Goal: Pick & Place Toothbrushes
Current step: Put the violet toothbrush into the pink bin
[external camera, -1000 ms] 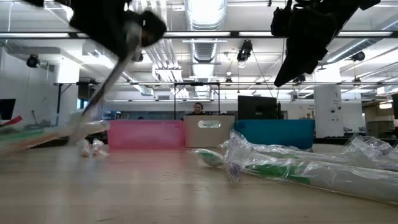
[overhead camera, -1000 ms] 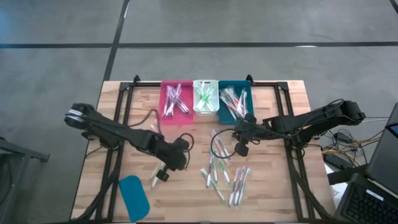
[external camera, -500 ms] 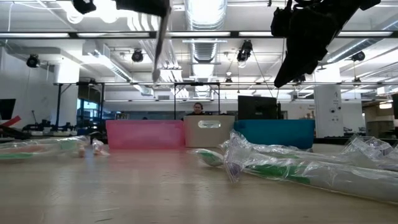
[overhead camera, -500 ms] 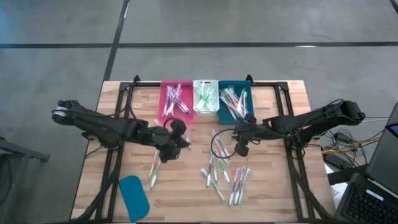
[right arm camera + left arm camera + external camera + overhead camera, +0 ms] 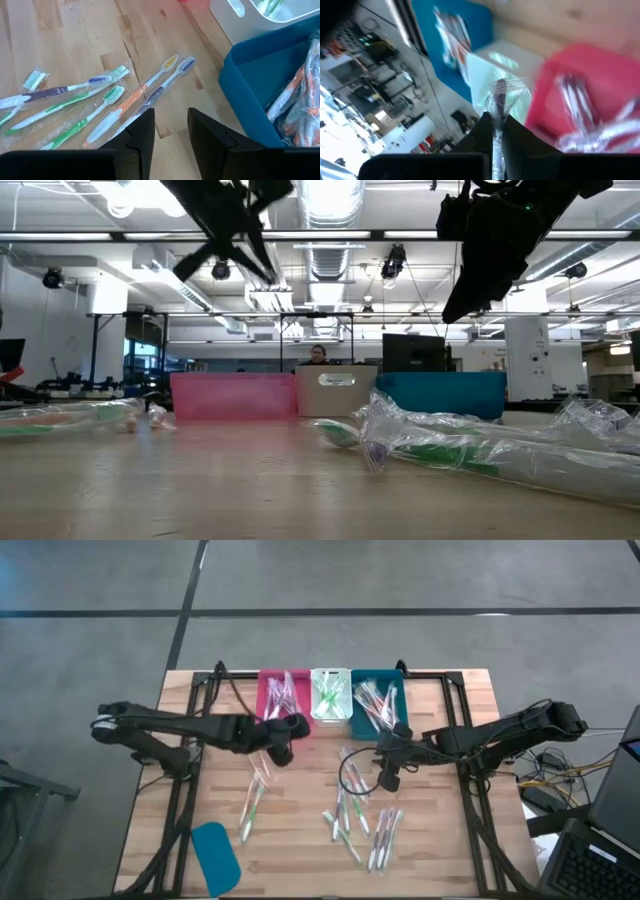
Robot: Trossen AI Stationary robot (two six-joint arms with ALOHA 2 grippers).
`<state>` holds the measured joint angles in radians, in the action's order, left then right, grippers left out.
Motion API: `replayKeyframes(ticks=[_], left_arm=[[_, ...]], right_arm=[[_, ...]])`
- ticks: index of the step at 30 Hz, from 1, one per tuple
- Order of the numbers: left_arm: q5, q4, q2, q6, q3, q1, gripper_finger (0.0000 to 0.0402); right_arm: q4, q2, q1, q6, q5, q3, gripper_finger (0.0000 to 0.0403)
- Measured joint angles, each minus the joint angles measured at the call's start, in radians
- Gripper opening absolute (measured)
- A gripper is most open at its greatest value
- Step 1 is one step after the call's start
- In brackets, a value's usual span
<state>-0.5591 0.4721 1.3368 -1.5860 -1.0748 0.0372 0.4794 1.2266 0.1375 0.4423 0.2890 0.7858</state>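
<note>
My left gripper point(image 5: 289, 728) hangs above the near end of the pink bin point(image 5: 283, 698), shut on a clear-wrapped toothbrush point(image 5: 498, 97) with a purple head. Beside the pink bin stand a white bin point(image 5: 329, 695) and a teal bin point(image 5: 377, 700), each holding toothbrushes. A few more toothbrushes point(image 5: 254, 790) lie on the wood just near of the left gripper. My right gripper point(image 5: 170, 131) hovers open over the table near the teal bin's near end, nothing between its fingers. Several loose toothbrushes point(image 5: 360, 820) lie below and near of it. My left gripper pinches the wrapped toothbrush by its handle point(image 5: 497, 131) between the two fingers. The brush runs along the fingers and its head end point(image 5: 500, 89) sticks out past their tips. It is lifted clear of the table, over the bins.
A flat teal lid point(image 5: 215, 855) lies at the near left of the table. The three bins stand side by side along the far edge. Black frame rails point(image 5: 190, 780) run down both sides of the wooden top. A person sits far behind the bins point(image 5: 318, 355).
My left gripper has risen from the near-left part of the table and swung toward the far edge, up to the pink bin, rolling its wrist on the way. The toothbrush it holds went with it, lifted clear of the wood.
</note>
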Motion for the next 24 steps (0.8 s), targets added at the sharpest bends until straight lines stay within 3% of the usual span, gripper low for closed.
replayKeyframes(ticks=[6,11,24], left_arm=[[0.002,0.019,0.046,-0.103,0.000,-0.120,0.0018],[0.081,0.041,0.083,-0.129,0.000,-0.197,0.0018],[0.128,0.036,0.256,-0.191,0.000,-0.321,0.0018]], right_arm=[[0.002,0.000,0.000,0.000,0.000,-0.003,0.0119],[0.000,0.000,0.000,-0.017,0.000,-0.004,0.0124],[-0.014,0.000,0.000,-0.053,0.002,-0.005,0.0120]])
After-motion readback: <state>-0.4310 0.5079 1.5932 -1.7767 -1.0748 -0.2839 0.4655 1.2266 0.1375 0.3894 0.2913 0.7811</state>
